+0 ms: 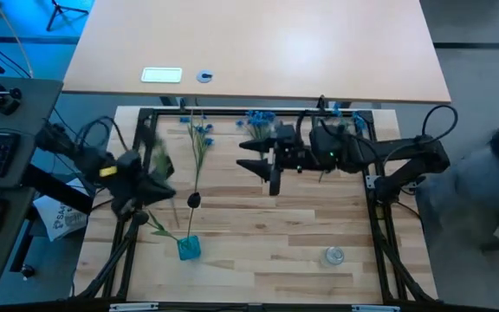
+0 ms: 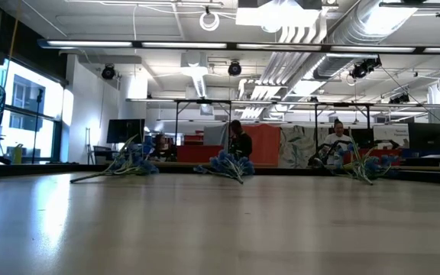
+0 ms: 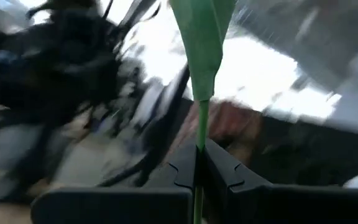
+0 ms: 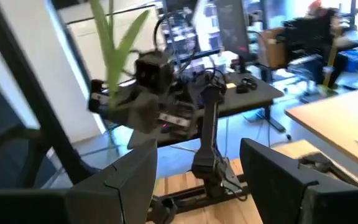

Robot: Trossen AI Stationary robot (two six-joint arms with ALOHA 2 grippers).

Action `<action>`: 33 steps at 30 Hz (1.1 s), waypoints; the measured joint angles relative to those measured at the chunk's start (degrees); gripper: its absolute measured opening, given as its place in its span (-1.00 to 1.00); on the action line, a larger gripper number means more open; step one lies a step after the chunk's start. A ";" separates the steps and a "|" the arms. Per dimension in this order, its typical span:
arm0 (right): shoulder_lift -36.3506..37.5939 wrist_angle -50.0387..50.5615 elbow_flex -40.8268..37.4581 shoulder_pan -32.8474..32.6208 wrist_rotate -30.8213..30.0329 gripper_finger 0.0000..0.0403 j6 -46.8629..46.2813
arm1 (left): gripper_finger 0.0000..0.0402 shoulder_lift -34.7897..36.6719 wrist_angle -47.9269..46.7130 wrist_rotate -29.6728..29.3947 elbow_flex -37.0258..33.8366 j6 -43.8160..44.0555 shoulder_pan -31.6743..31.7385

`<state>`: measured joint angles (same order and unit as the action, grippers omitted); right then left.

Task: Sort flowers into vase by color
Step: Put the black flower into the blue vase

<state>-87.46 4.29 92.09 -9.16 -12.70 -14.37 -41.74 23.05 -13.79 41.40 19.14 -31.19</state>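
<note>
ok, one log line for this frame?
left gripper: shut on green leafy stem, lifted | right gripper: open, idle at rear | small teal vase: holds two stems

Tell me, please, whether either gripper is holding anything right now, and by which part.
The left gripper is shut on a green flower stem, pinching it just below the leaf. The right gripper is open and holds nothing.

Open office: exposed ceiling ducts (image 2: 334,30), strip lights (image 2: 128,43), window (image 2: 29,114), desks.
</note>
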 joint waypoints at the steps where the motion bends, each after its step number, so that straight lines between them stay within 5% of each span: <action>1: -0.15 -0.01 0.00 -1.01 -1.79 0.11 -0.88 | -1.00 0.47 6.19 -0.74 -2.57 -0.47 -1.65; 5: -0.45 0.01 0.00 -4.77 -6.98 0.11 -3.98 | -1.00 1.17 21.44 -6.11 -10.41 -3.95 -7.78; 15: -1.85 0.77 0.07 -9.01 -10.28 0.11 -3.59 | -1.00 -5.61 21.04 -12.03 -13.61 -21.65 -13.52; 21: -1.92 3.00 0.07 -9.62 -9.59 0.11 -3.62 | -1.00 -2.78 21.02 -13.12 -13.61 -26.61 -13.52; 33: -1.92 3.66 0.07 -9.42 -10.92 0.11 -3.63 | -1.00 15.89 -0.29 -19.87 -13.50 -30.96 -10.69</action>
<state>-89.38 7.94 92.16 -18.59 -23.62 -18.00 -25.86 22.76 -33.66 27.90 -11.81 -41.88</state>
